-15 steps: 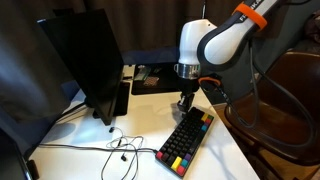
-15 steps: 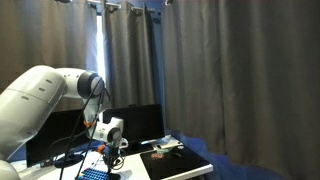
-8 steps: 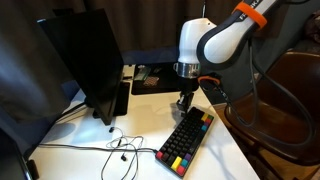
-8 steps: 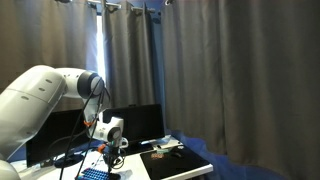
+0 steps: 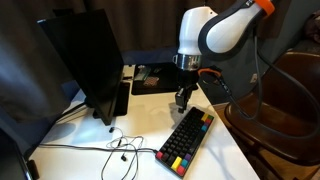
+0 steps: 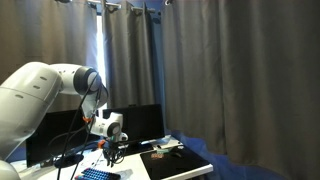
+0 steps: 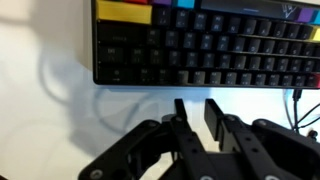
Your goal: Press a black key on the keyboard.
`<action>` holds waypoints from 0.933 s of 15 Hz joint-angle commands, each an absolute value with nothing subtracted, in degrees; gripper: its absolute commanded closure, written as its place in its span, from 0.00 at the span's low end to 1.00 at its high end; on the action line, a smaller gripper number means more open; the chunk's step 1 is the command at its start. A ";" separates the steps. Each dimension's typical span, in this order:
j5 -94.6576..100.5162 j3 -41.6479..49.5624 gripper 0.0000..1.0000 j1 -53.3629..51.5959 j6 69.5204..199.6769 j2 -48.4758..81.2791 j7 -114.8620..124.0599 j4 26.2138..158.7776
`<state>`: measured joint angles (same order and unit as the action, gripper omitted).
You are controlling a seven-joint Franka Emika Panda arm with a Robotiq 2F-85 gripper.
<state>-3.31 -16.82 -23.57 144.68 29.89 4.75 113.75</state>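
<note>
The keyboard [image 5: 188, 140] is black with red, yellow, green and blue keys along its near end and lies on the white table; it also shows at the lower edge of an exterior view [image 6: 98, 174]. In the wrist view the keyboard [image 7: 200, 50] fills the top, with yellow and blue keys along the upper edge. My gripper [image 5: 181, 103] hangs above the table just beside the keyboard's long left side, near its far end, not touching it. It also shows in an exterior view [image 6: 108, 158]. In the wrist view its fingers [image 7: 196, 105] are drawn close together, hold nothing, and are over bare white table.
A dark monitor [image 5: 85, 60] stands to the side of the keyboard, with thin cables [image 5: 120, 148] trailing across the white table [image 5: 140, 125]. A black tray [image 5: 155, 78] sits at the back. Dark curtains [image 6: 230, 70] hang behind.
The arm has lifted a little; the gripper is higher above the table than before.
</note>
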 commanded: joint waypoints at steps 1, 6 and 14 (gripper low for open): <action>-3.56 -17.92 0.40 -22.66 140.22 24.81 3.67 116.51; -4.74 -18.38 0.05 -21.33 138.03 17.45 2.73 120.64; -8.07 -18.84 0.00 -18.69 137.17 2.57 -0.15 129.86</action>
<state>-5.89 -18.06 -19.80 138.28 9.81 1.61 124.66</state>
